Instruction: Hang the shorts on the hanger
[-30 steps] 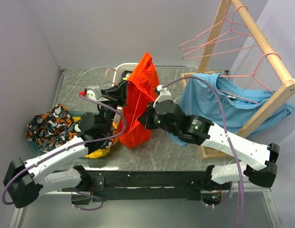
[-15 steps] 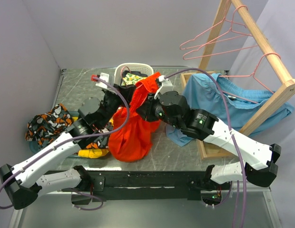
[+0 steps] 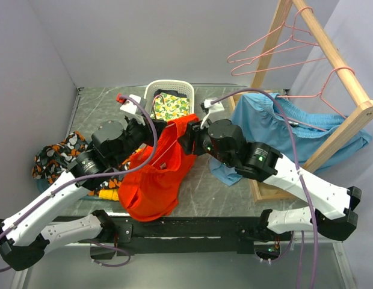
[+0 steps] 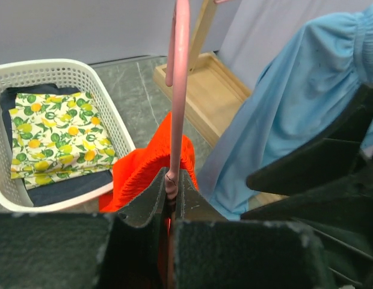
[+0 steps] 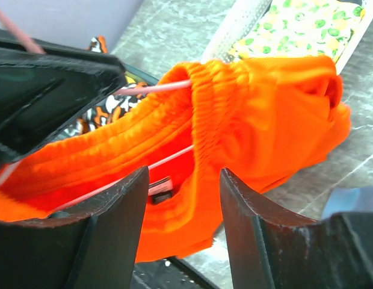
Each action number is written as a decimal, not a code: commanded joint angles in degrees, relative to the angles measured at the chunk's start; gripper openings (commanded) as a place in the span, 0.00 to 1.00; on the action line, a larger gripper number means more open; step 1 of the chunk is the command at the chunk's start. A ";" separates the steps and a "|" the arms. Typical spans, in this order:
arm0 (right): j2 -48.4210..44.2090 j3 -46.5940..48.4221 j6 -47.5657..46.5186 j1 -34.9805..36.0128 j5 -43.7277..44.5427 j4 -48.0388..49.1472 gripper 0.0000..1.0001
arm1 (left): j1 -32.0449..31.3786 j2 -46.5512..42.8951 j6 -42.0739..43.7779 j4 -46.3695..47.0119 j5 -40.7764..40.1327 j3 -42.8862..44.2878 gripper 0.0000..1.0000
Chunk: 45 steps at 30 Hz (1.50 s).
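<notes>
The red-orange shorts hang by their gathered waistband on a pink wire hanger and sag down onto the table. My left gripper is shut on the hanger's wire, just left of the waistband in the top view. The right gripper stands open at the right side of the shorts, with nothing between its fingers; in the top view it sits at the waistband's right end. The hanger wire runs into the waistband.
A white basket with a lemon-print cloth stands behind. Light blue shorts hang on the wooden rack, which carries pink hangers. A patterned cloth lies left, a yellow one beneath the left arm.
The right gripper has opened and let go of the shorts. The shorts, held high a second ago, have come down and spread toward the table front; only the right gripper moved back.
</notes>
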 commanded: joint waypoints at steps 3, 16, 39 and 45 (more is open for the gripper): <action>5.88 0.23 -4.00 0.62 0.58 1.76 0.54 | 0.14 -2.45 -0.69 -0.12 2.46 2.82 0.01; 10.55 11.47 -3.11 -10.01 3.13 -5.27 0.02 | 0.14 -4.91 -0.25 -1.09 6.05 0.27 0.01; 1.05 7.87 9.71 -3.87 -15.60 14.59 0.47 | 0.14 -3.94 -1.56 5.41 4.40 -3.51 0.01; -1.05 2.62 12.70 1.13 -12.08 16.00 0.47 | 0.14 -2.36 -2.26 7.43 -1.84 -0.62 0.01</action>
